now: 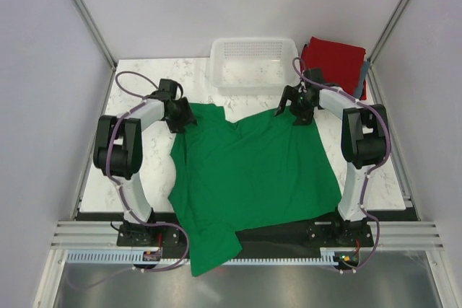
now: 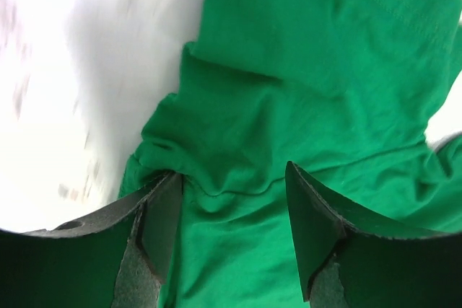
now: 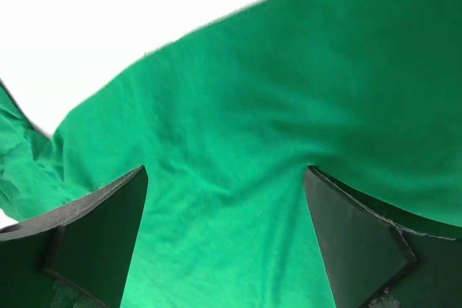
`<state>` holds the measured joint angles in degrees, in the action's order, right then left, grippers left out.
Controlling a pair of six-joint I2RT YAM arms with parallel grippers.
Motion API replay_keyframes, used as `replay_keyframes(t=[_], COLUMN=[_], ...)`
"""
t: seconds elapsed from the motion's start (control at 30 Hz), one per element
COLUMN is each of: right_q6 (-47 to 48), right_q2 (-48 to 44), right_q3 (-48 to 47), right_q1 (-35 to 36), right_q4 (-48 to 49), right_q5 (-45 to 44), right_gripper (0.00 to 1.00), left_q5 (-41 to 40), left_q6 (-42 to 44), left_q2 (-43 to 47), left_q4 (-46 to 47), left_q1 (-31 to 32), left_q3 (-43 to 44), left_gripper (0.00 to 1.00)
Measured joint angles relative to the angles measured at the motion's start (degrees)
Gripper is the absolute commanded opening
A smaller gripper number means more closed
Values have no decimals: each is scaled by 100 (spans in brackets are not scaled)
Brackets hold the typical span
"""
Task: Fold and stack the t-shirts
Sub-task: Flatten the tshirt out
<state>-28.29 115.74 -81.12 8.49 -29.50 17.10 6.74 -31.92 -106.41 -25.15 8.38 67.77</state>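
Bright green t-shirt (image 1: pixel 253 171) lies opened out across the middle of the white marbled table (image 1: pixel 195 70), mostly flat with shallow wrinkles; its near portion hangs over the table's front edge between the two arm bases, one corner drooping lowest at left. Left gripper (image 1: pixel 182 117) sits at the shirt's far-left corner, low on the cloth. In its wrist view the two dark fingers (image 2: pixel 155 221) stand apart, jaws spread, straddling a rumpled ridge of green fabric; the left finger's tip touches the bunched edge where cloth meets bare table, and nothing is pinched between them. Right gripper (image 1: pixel 294 112) is at the shirt's far-right corner, just near of the basket. Its wrist view shows both fingers (image 3: pixel 361 243) spread wide over smooth green cloth, with the shirt's edge and white tabletop beyond; jaws fully apart, gripping nothing. White mesh plastic basket (image 1: pixel 253 42) stands at the table's far edge, centre. To its right, in the far-right corner, a red t-shirt (image 1: pixel 333 59) lies folded square on top of a grey-blue t-shirt (image 1: pixel 364 73), only a sliver of the latter showing along the right side. Both folded shirts sit close to the green one's far-right corner.
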Motion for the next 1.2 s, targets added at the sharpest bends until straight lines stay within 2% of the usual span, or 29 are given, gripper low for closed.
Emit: replay_keyframes(t=[0.13, 0.27, 0.37, 0.47, 0.57, 0.73, 0.8, 0.87, 0.93, 1.13, 1.2], right_q6=[-46, -46, -39, -7, 68, 201, 240, 256, 190, -402, -595], right_q2=[382, 455, 431, 348, 116, -883, -1582, -2430, -3377, -6120, -6758], right_q3=[-588, -739, -739, -702, -627, -330, 57, 601, 1314, 3438, 3884], right_q1=[-199, -350, -411, -424, -426, -409, -402, -391, -369, -345, -345], right_q4=[31, 39, 26, -79, -367, -697, -739, -815, -804, -1047, -1209], right_q5=[-120, -479, -667, -798, -863, -841, -837, -868, -960, -1228, -1263], right_gripper=[98, 98, 98, 98, 98, 98, 98, 98, 98, 98, 98], left_q5=[-26, -103, -212, -350, -588, -970, -1034, -1117, -1121, -1062, -1049], left_q6=[17, 114, 177, 234, 286, 299, 295, 258, 66, -804, -1285], left_q2=[-866, -1526, -1644, -1349, -391, 2310, 3471, 4190, 4826, 5543, 5772], left_q4=[-221, -514, -706, -907, -1021, -1167, -1283, -1488, -1856, -2695, -2894], left_q1=[0, 0, 0, 2, 15, 227, 568, 1115, 1725, 2990, 3534], left_q3=[1255, 2323, 2621, 2524, 1921, 597, 59, -376, -905, -1961, -2249], left_gripper=[66, 66, 67, 68, 68, 69, 69, 69, 68, 62, 61])
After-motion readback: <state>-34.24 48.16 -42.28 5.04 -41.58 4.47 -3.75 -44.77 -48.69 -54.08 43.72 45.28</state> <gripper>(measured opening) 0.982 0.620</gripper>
